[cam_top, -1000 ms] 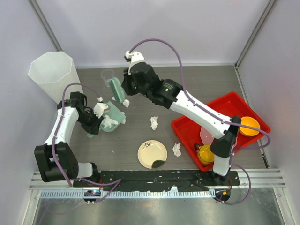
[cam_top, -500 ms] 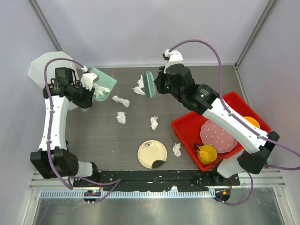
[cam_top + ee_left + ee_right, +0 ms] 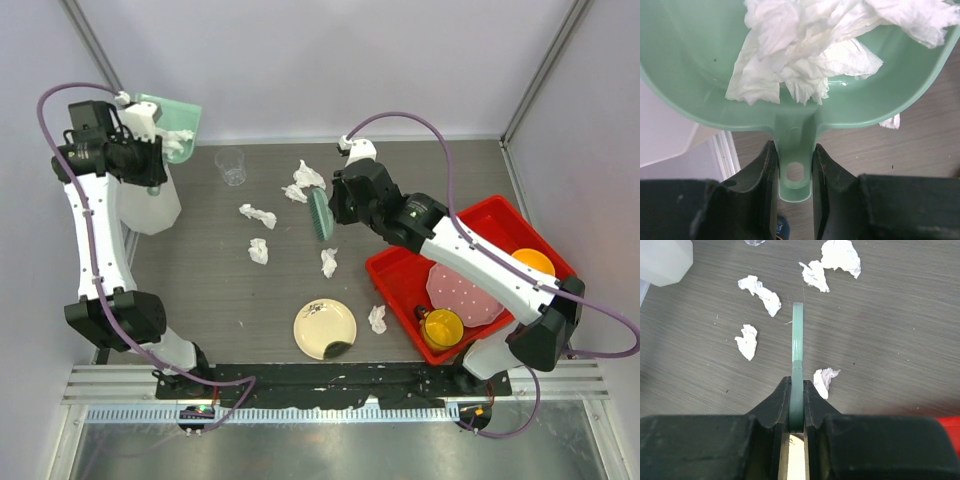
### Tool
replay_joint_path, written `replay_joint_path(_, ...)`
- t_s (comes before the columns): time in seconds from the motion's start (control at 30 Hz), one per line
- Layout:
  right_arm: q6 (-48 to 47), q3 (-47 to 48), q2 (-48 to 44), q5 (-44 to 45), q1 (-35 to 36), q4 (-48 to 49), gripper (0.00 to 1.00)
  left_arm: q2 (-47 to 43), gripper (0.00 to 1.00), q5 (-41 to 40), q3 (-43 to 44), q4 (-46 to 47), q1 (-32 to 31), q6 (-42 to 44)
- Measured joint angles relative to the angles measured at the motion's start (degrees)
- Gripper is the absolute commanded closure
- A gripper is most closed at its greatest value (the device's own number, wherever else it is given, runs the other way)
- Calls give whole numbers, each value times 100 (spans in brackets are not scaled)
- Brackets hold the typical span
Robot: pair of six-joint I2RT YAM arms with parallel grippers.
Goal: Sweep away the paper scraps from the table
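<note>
Top view. On the desk (image 3: 220, 290): bin (image 3: 155, 205) at 9 o'clock, with the dustpan (image 3: 170, 125) raised at its 12 o'clock and paper scraps (image 3: 800, 60) inside; cup (image 3: 231, 165) at 10 o'clock. The brush (image 3: 321, 213) is near centre, with loose scraps at its 11, 9, 8 and 6 o'clock. Plate (image 3: 325, 328) at 6 o'clock; tray (image 3: 398, 280) at 4 o'clock, one scrap between them.

We note a mint-green dustpan (image 3: 700, 65) beyond black left fingers (image 3: 760, 185), with white paper scraps (image 3: 805, 55) inside. A teal brush (image 3: 798, 335) sits between black right fingers (image 3: 772, 405). The table (image 3: 900, 340) is grey-brown wood-grain, with a red tray (image 3: 482, 213) rightward.
</note>
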Motion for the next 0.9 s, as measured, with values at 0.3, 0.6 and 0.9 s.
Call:
replay_joint_path(0.3,17,-87,0,-184,0,-4,99,90,100,-170,619,26,533,-363)
replay_joint_path(0.6,15,-223,0,-367,0,-4,99,586,100,-671,1287,26,1211,-522)
replay_joint_path(0.9,13,-339,0,-625,0,-13,99,597,100,-1821,1300,269,1272,-323)
